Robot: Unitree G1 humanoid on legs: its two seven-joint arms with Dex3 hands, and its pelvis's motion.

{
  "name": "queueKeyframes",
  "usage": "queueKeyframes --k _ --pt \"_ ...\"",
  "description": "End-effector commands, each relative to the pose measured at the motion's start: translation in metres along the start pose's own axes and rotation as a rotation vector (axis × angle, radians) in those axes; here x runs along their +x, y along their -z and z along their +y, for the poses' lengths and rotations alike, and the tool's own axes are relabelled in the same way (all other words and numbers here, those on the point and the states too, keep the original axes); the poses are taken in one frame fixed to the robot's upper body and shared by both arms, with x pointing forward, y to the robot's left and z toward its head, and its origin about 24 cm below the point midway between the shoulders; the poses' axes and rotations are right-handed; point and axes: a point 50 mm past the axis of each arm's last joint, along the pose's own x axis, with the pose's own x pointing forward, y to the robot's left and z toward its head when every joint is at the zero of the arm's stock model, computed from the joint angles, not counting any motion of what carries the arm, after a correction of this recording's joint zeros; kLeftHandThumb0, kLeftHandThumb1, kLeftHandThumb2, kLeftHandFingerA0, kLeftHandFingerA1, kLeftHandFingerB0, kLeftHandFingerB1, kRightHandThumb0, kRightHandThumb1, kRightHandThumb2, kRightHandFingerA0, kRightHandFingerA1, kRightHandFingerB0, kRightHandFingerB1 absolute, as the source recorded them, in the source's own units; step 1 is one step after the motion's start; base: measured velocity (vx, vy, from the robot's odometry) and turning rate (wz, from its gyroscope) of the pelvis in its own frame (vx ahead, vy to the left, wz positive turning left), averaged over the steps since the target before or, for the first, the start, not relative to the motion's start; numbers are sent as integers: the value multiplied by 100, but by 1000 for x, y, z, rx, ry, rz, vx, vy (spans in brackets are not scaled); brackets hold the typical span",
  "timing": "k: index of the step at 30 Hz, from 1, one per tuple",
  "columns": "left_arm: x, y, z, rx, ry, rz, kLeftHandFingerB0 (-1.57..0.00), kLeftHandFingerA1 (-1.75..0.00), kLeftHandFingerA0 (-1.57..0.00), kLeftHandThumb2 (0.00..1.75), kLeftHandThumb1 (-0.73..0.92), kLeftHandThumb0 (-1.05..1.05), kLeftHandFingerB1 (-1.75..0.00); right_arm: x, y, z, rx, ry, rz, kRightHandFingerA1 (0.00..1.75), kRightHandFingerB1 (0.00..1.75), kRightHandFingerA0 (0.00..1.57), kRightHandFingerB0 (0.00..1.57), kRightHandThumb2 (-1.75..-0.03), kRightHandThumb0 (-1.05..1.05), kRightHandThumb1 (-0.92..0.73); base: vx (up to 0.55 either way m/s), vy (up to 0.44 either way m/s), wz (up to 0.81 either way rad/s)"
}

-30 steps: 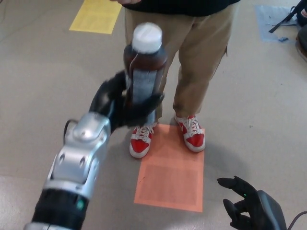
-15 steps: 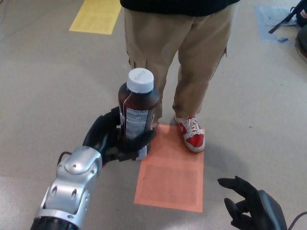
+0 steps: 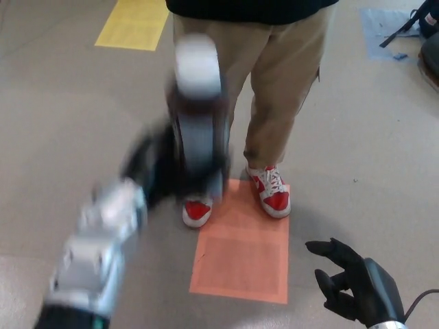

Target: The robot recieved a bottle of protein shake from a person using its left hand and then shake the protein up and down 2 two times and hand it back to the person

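Note:
My left hand [image 3: 164,168] is shut on the protein shake bottle [image 3: 197,113], a dark brown bottle with a white cap and a pale label. It is held upright in front of the person's legs [image 3: 274,82]. Both the bottle and my left arm are smeared by motion blur. My right hand [image 3: 353,284] hangs low at the bottom right, open with its fingers spread and nothing in it. The person stands just beyond the bottle in tan trousers and red-and-white shoes [image 3: 273,192].
An orange floor mat [image 3: 243,253] lies under the person's feet. A yellow mat [image 3: 134,24] is at the far left. A blue patch and dark gear [image 3: 405,27] are at the far right. The floor is grey.
The bottle dropped between the two earlier frames and has now swung back up, blurred by speed. My right hand has barely moved.

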Motion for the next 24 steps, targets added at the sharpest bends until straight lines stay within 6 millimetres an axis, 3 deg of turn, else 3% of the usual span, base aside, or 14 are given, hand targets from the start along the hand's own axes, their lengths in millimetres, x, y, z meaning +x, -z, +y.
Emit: queueKeyframes --k 1,2,3,6,7,8,10,11,14,15,17,20,22,24 --pt "-2 -9 4 -32 51 32 -62 -153 -65 68 83 -24 -104 4 1 -9 -1 24 -5 56 43 89 55 -64 -25 -84 0 0 10" --pt "-1 -70 11 -105 20 -166 -59 -155 -65 67 85 -26 -103 4 1 -9 -1 21 3 57 43 90 55 -64 -26 -83 0 0 0" --pt "-3 -96 14 -138 14 -249 -59 -155 -65 67 85 -26 -103 5 1 -9 0 19 6 57 43 90 55 -64 -26 -83 0 0 0" --pt "-5 -100 14 -143 21 -269 -63 -155 -67 65 87 -23 -106 1 3 -5 -4 16 11 56 43 91 55 -64 -27 -82 0 0 0" --pt "0 -57 7 -75 33 -127 -62 -154 -74 73 76 -21 -107 2 2 -5 1 11 15 55 42 91 55 -64 -29 -83 0 0 0" --pt "0 -14 1 -10 58 12 -70 -147 -71 68 80 -22 -90 3 2 -5 -3 8 14 56 43 90 54 -65 -28 -85 0 0 0" --pt "-6 32 -6 41 96 155 -63 -158 -66 65 80 -24 -106 4 1 -7 -6 13 5 56 43 90 55 -65 -27 -86 0 0 0" --pt "-7 34 -6 34 100 159 -64 -155 -66 69 81 -24 -106 6 -1 -8 -2 20 -3 56 45 92 56 -65 -26 -83 0 0 0" --pt "-1 -44 -4 -63 73 -74 -65 -154 -66 68 78 -26 -103 11 -3 -11 3 28 5 57 42 90 56 -65 -29 -84 0 0 4" --pt "-1 -53 -3 -75 70 -103 -65 -154 -66 68 78 -26 -103 11 -3 -11 2 29 6 57 42 90 56 -65 -29 -84 0 0 7" --pt "-6 -101 0 -118 45 -245 -61 -157 -66 67 84 -27 -107 11 -3 -10 11 31 11 55 43 91 57 -65 -29 -85 0 0 4" --pt "-14 -134 5 -110 51 -359 -64 -158 -67 66 86 -19 -108 10 -3 -9 40 38 17 55 44 92 58 -64 -29 -82 0 0 0" --pt "-12 -128 3 -104 49 -333 -65 -157 -68 66 85 -17 -108 8 -1 -10 42 38 24 55 44 91 58 -64 -28 -82 0 0 0" --pt "-2 -40 -4 37 98 -4 -70 -144 -75 68 80 -22 -95 2 4 -6 40 18 42 57 43 89 58 -64 -29 -84 0 0 0"
